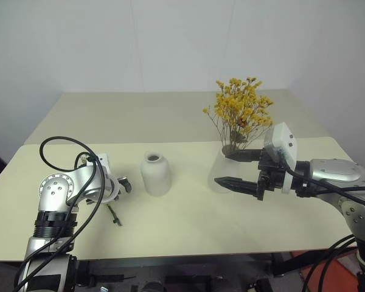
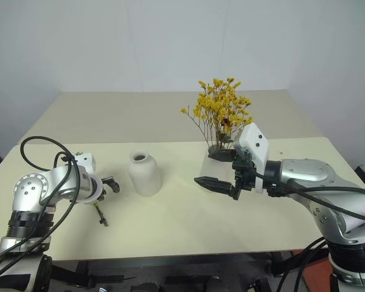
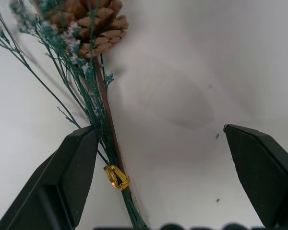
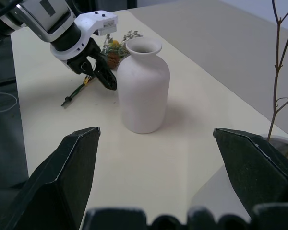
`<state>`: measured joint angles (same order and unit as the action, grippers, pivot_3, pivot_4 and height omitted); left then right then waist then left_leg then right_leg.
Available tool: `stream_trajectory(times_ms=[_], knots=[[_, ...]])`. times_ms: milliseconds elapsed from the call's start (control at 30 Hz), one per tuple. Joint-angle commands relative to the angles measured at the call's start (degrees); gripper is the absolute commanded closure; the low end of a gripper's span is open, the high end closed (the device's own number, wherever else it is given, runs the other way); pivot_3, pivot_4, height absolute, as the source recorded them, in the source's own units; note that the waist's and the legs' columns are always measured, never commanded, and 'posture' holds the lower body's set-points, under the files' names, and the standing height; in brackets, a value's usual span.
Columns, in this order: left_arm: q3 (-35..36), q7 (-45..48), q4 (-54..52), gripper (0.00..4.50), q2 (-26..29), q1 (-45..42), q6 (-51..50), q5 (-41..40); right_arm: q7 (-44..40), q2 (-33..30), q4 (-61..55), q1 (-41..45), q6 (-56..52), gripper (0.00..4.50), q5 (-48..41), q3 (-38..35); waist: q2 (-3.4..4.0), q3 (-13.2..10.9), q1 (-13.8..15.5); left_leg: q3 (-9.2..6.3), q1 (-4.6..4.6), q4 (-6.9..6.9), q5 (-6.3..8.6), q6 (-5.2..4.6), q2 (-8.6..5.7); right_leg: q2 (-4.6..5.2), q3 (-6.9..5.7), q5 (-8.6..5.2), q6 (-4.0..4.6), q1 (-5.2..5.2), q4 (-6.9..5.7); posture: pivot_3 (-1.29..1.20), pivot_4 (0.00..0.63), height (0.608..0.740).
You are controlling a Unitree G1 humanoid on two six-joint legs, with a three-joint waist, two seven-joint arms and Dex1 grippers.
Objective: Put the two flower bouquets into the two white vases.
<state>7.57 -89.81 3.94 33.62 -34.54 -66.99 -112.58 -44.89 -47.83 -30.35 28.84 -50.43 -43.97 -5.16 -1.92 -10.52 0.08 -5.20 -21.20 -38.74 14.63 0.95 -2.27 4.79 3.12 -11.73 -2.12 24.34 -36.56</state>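
The yellow bouquet [image 1: 240,112] stands in the cylinder vase [image 2: 208,167] at the table's right. My right gripper [image 1: 225,168] hovers open and empty just in front of that vase, pointing left toward the bottle vase [image 1: 156,173] in the middle. The smaller sprig bunch [image 1: 114,216] lies flat on the table at the left, its stems bound by a gold tie [image 3: 116,176] below a pine cone [image 3: 93,19]. My left gripper [image 3: 158,130] points down over it, open. One finger [image 3: 72,167] touches the stems, the other stands well apart.
The cream table [image 1: 188,225] has bare room between the vases and along its front edge. A second table [image 1: 140,115] adjoins behind, against a white wall. My left arm's black cable [image 1: 61,146] loops above the wrist.
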Motion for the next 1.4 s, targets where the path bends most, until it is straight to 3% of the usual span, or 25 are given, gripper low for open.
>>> stream_trajectory(times_ms=[33, 533, 867, 1067, 1367, 1400], knots=[[0.5, -2.7, -3.3, 0.0, -0.1, 2.2, 1.8, -0.4, 0.0, -1.0, -1.1, 0.6, 0.2, 0.04, -0.6, -1.8, 0.0, 0.0, 0.0, 0.02, 0.01, 0.01, 0.0, 0.0, 0.0, 0.0, 0.01, 0.0, 0.0, -0.01, 0.02, 0.0, 0.15, 0.74], [1.0, -2.6, -2.0, 0.0, 3.8, -8.2, -1.9, -0.4, 0.6, 0.3, -1.1, 0.3, 0.9, 0.04, -0.1, -0.5, 0.0, 0.0, 0.3, 0.03, -0.06, 0.05, 0.03, -0.05, 0.02, -0.01, -0.09, 0.03, -0.04, -0.1, 0.38, 0.0, 0.15, 0.74], [-0.9, -2.7, -11.6, 0.0, 4.2, -2.1, 5.5, -0.4, 0.2, 0.3, -1.3, -0.9, 1.2, 0.04, 0.0, -0.8, 0.0, 0.0, 0.6, 0.03, -0.12, 0.06, 0.03, -0.04, 0.03, 0.01, -0.09, 0.05, -0.06, -0.07, 0.43, 0.0, 0.15, 0.74], [-4.3, -2.7, -19.3, 0.0, 4.9, 7.0, 13.5, -0.4, -0.5, 0.3, -0.6, -0.1, 1.5, 0.04, 0.5, 0.0, 0.0, 0.0, 0.4, 0.11, -0.11, 0.13, 0.03, -0.04, 0.03, 0.03, -0.03, 0.06, -0.07, -0.07, 0.5, 0.0, 0.15, 0.74], [-4.9, -2.7, -20.5, 0.0, 4.3, 10.2, 17.7, -0.4, -1.4, 0.1, 0.0, 0.8, 1.6, 0.04, 0.8, 0.3, 0.0, 0.0, 0.6, 0.14, -0.12, 0.12, 0.03, -0.04, 0.04, 0.02, -0.07, 0.05, -0.07, -0.13, 0.59, 0.0, 0.15, 0.74], [-4.9, -2.7, -20.5, 0.19, 3.8, 10.7, 17.8, -0.4, -1.4, 0.0, 0.0, 0.9, 1.6, 0.01, 0.9, 0.2, 0.0, 0.0, 0.6, 0.14, -0.12, 0.12, 0.03, -0.05, 0.04, 0.02, -0.07, 0.05, -0.07, -0.14, 0.59, 0.0, 0.15, 0.74]])
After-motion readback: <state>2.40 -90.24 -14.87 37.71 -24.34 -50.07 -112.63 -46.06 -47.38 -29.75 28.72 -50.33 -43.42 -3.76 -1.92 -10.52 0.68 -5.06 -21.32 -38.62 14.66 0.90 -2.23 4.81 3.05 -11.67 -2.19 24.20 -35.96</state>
